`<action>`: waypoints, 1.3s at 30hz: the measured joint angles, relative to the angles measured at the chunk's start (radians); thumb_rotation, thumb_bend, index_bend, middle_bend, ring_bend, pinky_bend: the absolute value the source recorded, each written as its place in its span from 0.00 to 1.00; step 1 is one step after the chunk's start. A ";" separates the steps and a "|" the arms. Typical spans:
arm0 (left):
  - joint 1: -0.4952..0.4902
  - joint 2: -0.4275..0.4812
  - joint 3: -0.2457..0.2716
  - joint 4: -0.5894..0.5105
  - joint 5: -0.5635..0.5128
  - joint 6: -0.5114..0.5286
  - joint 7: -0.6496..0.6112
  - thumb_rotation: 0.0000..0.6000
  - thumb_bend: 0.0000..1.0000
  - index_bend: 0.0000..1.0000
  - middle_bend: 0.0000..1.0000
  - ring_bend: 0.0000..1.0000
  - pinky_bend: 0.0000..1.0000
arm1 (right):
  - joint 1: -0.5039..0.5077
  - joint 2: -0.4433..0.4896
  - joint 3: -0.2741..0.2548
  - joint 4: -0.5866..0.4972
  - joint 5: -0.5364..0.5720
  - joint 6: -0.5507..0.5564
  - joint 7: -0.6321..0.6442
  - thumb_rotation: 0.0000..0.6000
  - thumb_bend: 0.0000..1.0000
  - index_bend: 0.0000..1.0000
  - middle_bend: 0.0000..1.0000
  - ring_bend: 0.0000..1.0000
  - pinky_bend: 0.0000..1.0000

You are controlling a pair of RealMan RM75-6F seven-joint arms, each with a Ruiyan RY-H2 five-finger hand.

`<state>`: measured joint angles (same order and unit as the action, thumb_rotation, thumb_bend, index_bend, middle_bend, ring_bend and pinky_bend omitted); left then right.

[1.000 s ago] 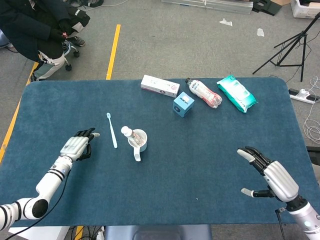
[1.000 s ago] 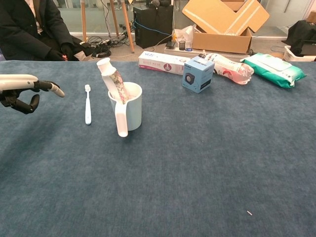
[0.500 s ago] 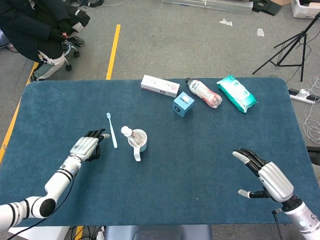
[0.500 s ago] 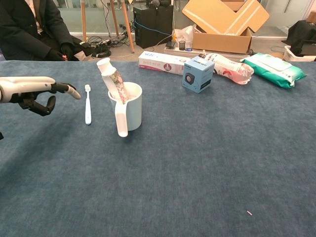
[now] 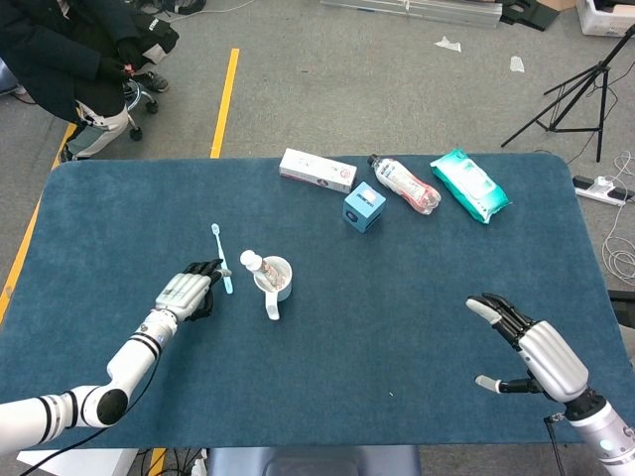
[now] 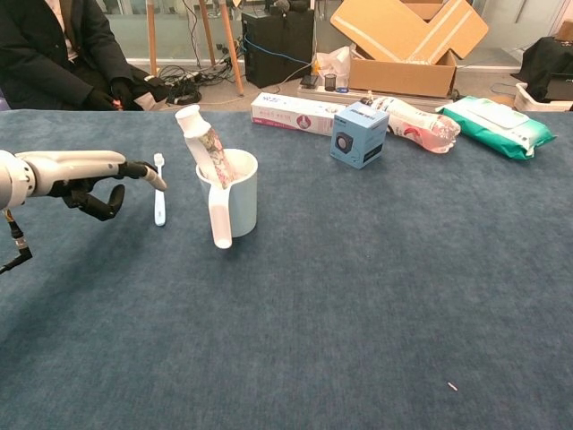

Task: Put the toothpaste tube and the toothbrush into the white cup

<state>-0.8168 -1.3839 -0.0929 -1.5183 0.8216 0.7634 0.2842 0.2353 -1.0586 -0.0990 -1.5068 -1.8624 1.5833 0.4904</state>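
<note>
The white cup [image 5: 277,279] [image 6: 237,203] stands left of the table's middle with its handle toward me. The toothpaste tube [image 5: 255,264] [image 6: 202,143] leans in it, cap up. A light blue toothbrush [image 5: 221,257] [image 6: 159,192] lies flat just left of the cup. My left hand [image 5: 189,293] [image 6: 97,182] holds nothing and is low beside the toothbrush. One fingertip reaches over the brush's handle while the other fingers curl underneath. My right hand [image 5: 529,346] hovers over the near right of the table, fingers spread and empty; the chest view does not show it.
Along the far edge sit a white toothpaste box [image 5: 317,170] [image 6: 295,114], a blue box [image 5: 364,206] [image 6: 359,134], a lying bottle [image 5: 405,184] [image 6: 414,118] and a green wipes pack [image 5: 470,184] [image 6: 495,126]. A person [image 5: 74,59] sits beyond the table's far left corner.
My left hand has slid right across the table, from well clear of the toothbrush to its handle. The right hand has shifted only slightly.
</note>
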 measured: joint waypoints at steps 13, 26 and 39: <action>-0.024 -0.009 0.028 -0.012 -0.041 0.009 0.064 1.00 0.88 0.13 0.00 0.00 0.00 | 0.004 -0.001 -0.002 -0.003 -0.001 -0.010 -0.005 1.00 0.01 0.02 0.14 0.09 0.40; -0.036 -0.006 0.054 -0.046 -0.061 0.028 0.111 1.00 0.88 0.13 0.00 0.00 0.00 | 0.005 -0.002 -0.005 -0.004 -0.004 -0.012 -0.010 1.00 0.01 0.02 0.14 0.09 0.40; -0.037 -0.034 0.068 -0.016 -0.060 0.017 0.107 1.00 0.88 0.13 0.00 0.00 0.00 | 0.003 -0.001 -0.004 -0.003 -0.003 -0.007 -0.008 1.00 0.01 0.02 0.14 0.09 0.40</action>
<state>-0.8543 -1.4181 -0.0249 -1.5343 0.7617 0.7802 0.3908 0.2387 -1.0600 -0.1035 -1.5102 -1.8656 1.5765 0.4825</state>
